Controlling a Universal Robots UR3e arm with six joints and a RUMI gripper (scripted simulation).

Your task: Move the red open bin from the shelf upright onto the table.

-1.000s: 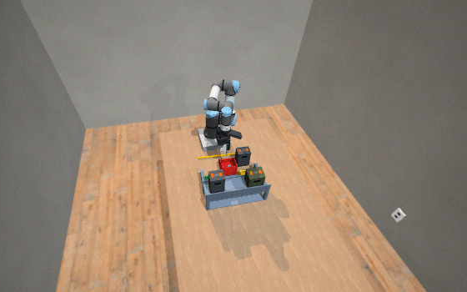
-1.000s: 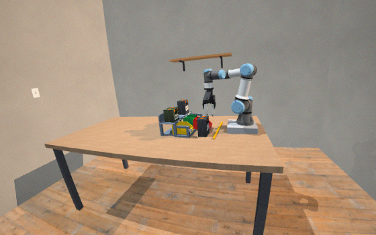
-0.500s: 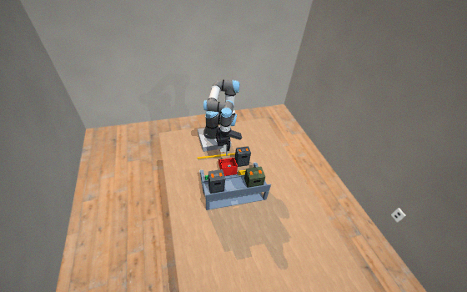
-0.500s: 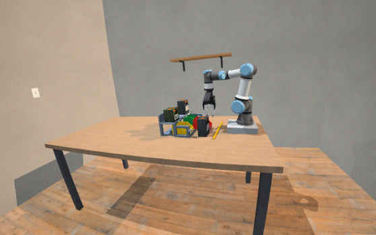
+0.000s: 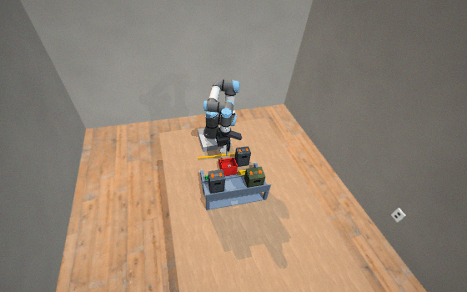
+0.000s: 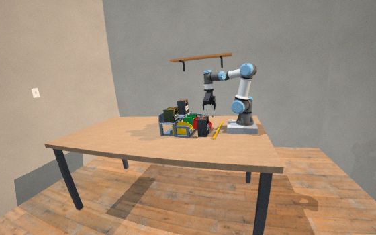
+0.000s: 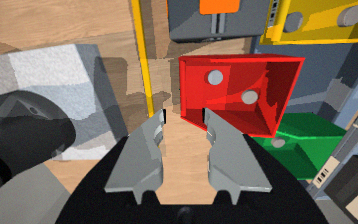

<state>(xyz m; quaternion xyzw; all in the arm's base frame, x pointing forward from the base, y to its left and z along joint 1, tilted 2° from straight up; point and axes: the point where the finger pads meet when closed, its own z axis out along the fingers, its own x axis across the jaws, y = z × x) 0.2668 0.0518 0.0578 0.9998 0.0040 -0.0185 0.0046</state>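
The red open bin (image 5: 226, 166) stands upright on the blue-grey shelf rack (image 5: 234, 189), on the side facing the robot. In the wrist view the red bin (image 7: 240, 92) holds two grey round parts (image 7: 215, 77). In the exterior view the bin (image 6: 195, 121) is mostly hidden behind a dark box. My gripper (image 7: 183, 109) points down and hovers above the bin's near left corner. Its fingers stand a little apart with nothing between them. It also shows in the top and exterior views (image 5: 224, 148) (image 6: 209, 112).
A dark box (image 5: 243, 155) stands on the table beside the bin. Another dark box (image 5: 216, 180) and a green box (image 5: 254, 176) sit on the rack top. A yellow bin (image 7: 320, 20) and a green bin (image 7: 300, 145) flank the red one. A yellow rod (image 7: 142, 55) lies near the robot base (image 5: 209, 139).
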